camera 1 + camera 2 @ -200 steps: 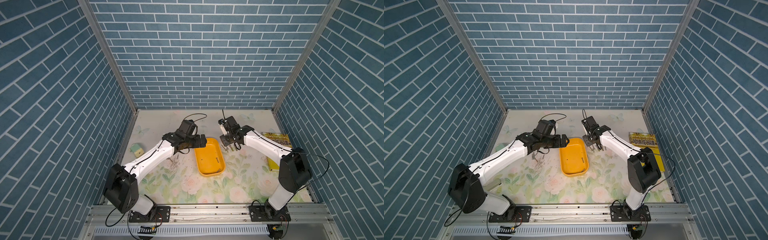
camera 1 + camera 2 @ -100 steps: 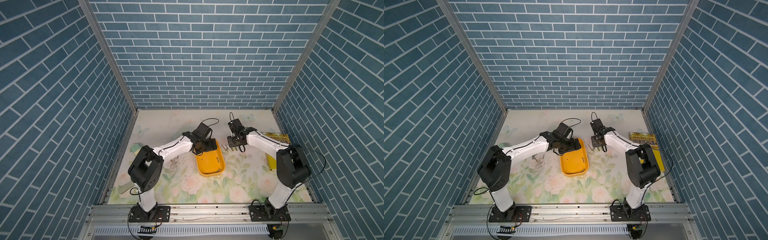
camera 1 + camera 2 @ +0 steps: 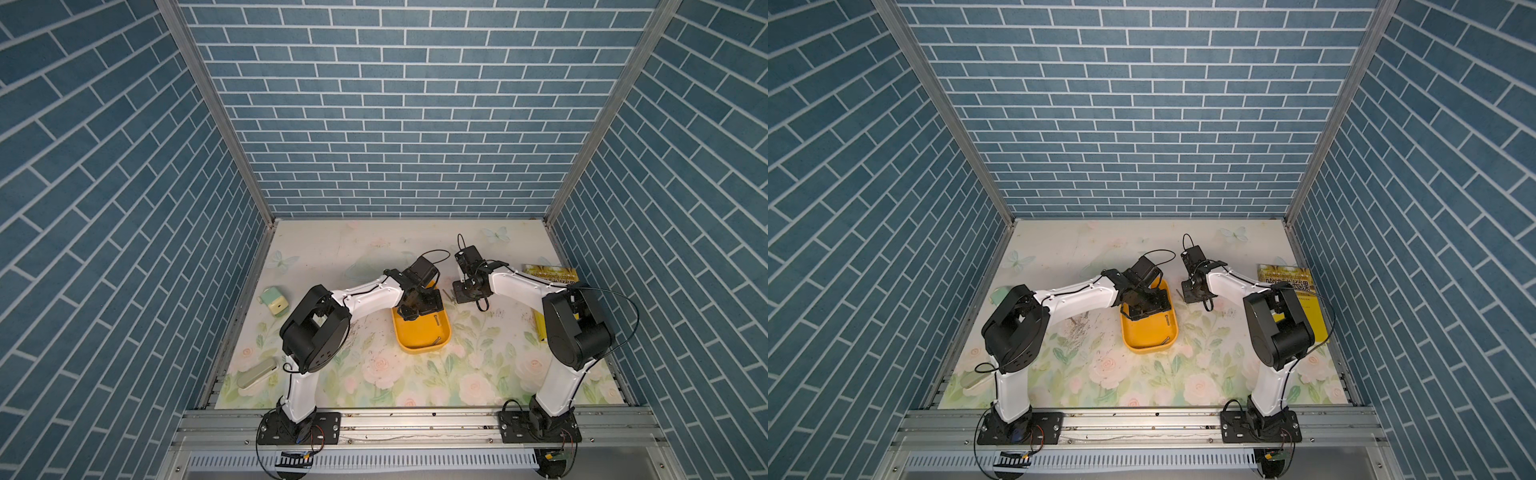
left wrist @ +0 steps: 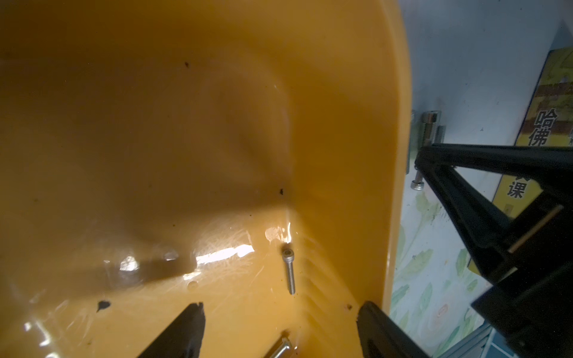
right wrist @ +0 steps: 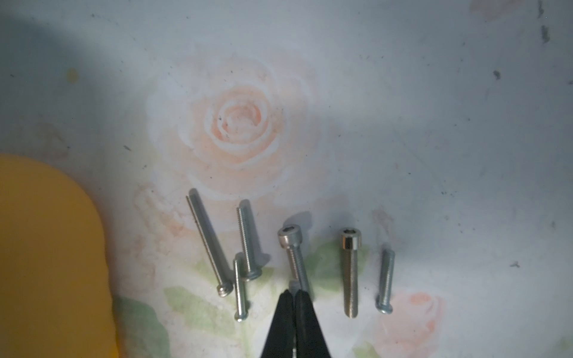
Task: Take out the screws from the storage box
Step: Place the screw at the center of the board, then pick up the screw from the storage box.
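Observation:
The yellow-orange storage box lies mid-mat in both top views. My left gripper reaches into its far end, open, fingers straddling the floor. One screw lies just ahead of the tips, and another screw sits between them at the frame edge. My right gripper is shut just right of the box, low over a row of several screws on the mat. A short grey screw end shows pinched at its tips.
A yellow book lies at the right edge, partly under the right arm. A mint-green pencil sharpener and a grey-green case sit by the left edge. The box rim is close to the laid-out screws.
The left arm swung right from beside the box into its far end, jaws narrowing slightly. The right gripper stayed shut and shifted right and down to the screws beside the box.

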Motion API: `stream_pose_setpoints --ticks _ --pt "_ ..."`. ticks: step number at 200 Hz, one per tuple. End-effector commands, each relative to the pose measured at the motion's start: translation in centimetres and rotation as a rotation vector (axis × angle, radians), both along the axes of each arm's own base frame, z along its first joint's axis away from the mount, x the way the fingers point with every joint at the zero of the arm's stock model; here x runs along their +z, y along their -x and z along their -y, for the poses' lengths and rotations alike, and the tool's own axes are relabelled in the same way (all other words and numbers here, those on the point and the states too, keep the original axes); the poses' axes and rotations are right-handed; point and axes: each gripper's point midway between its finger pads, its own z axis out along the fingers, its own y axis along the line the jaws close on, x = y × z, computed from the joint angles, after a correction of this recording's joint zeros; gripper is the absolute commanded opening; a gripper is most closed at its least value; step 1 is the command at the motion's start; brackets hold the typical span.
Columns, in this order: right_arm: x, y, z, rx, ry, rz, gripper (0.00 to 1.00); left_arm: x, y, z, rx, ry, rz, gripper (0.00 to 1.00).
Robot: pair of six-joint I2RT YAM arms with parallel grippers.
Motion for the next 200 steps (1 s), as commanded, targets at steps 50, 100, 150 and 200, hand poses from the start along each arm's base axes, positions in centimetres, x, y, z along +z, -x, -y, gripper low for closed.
stream_pose_setpoints --ticks 50,100,150,200 --pt "-2.0 0.4 -0.3 -0.002 -0.003 -0.049 0.02 -2.3 1.4 -1.1 -0.001 -0.134 -0.077 0.79" --pt "-2.3 0.3 -0.3 0.008 0.006 -0.047 0.33 -3.7 2.1 -0.8 -0.006 -0.152 -0.114 0.77" --pt "-1.4 0.0 -0.5 0.013 -0.008 -0.021 0.38 -4.3 2.3 -0.1 -0.009 -0.168 -0.125 0.76" --pt "-1.1 -0.1 -0.6 0.028 -0.014 -0.012 0.38 -6.2 2.9 -0.6 0.001 -0.221 -0.176 0.7"
